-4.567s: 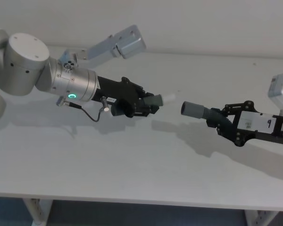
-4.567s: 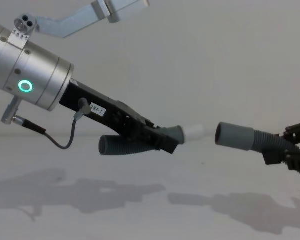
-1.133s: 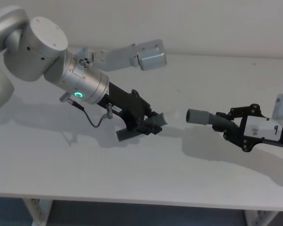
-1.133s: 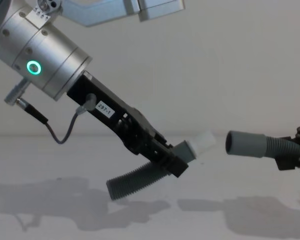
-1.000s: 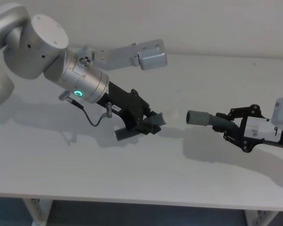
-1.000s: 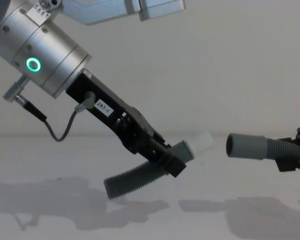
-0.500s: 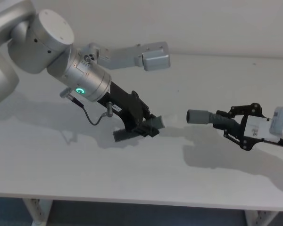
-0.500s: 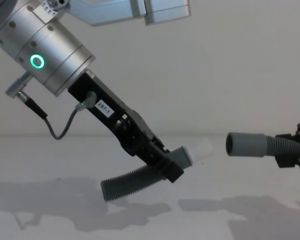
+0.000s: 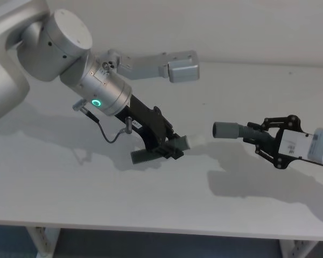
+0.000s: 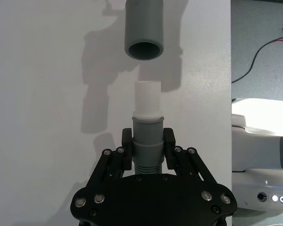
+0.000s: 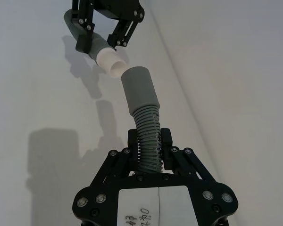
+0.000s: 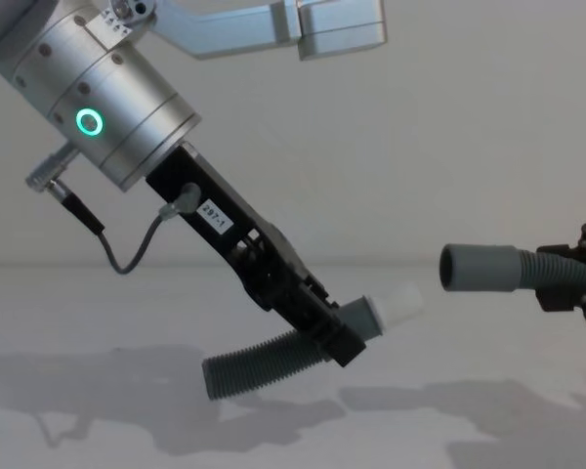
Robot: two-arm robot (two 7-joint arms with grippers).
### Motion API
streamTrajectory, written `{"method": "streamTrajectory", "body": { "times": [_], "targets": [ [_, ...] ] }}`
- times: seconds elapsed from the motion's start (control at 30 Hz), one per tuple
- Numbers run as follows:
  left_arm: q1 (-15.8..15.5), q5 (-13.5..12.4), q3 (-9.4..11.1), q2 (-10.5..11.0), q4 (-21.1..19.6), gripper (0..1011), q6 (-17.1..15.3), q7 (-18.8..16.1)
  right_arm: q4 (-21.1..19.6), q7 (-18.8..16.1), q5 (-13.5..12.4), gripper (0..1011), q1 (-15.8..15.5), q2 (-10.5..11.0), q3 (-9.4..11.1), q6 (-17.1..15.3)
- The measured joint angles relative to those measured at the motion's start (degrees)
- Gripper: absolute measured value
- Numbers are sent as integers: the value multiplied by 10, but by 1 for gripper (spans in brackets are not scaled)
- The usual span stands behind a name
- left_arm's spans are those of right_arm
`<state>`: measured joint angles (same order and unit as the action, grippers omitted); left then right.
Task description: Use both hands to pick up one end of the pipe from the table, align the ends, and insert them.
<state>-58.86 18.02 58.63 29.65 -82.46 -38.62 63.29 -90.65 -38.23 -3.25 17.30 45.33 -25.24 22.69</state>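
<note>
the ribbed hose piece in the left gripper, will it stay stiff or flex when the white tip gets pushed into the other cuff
Probably some flex: the ribbed hose piece is corrugated and its free tail curves down behind the left gripper. The push should still carry, since the fingers clamp the smooth collar just behind the white spigot. It looks light, hanging in the air from that one grip. The socket cuff sits close ahead, not yet touching.

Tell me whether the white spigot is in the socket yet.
Out. In the chest view a clear gap separates the white spigot from the socket cuff, and the spigot sits lower, pointing upward toward it.
</note>
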Motion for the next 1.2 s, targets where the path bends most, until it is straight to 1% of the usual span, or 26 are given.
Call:
{"method": "streamTrajectory", "body": {
  "times": [0.2,0.3,0.43,0.53,0.7,0.9,1.1,1.2],
  "targets": [
    [-5,1,6,-3,5,383,0,2,0,10,18,276,-5,-1,2,18],
    [-7,2,8,-4,7,383,-1,3,0,17,34,275,-8,-2,2,32],
    [-9,3,10,-5,9,383,-1,3,2,23,45,275,-10,-4,3,41],
    [-11,4,12,-6,10,383,-1,4,4,30,59,276,-12,-6,4,52],
    [-13,7,14,-7,12,383,-1,4,7,38,75,275,-13,-10,5,62],
    [-15,10,16,-7,13,383,-2,4,11,46,90,275,-12,-17,6,68],
    [-16,13,17,-9,15,383,-2,4,14,52,99,275,-10,-21,6,73],
    [-18,16,19,-10,17,383,-2,3,16,57,109,276,-9,-23,6,78]
  ]
}}
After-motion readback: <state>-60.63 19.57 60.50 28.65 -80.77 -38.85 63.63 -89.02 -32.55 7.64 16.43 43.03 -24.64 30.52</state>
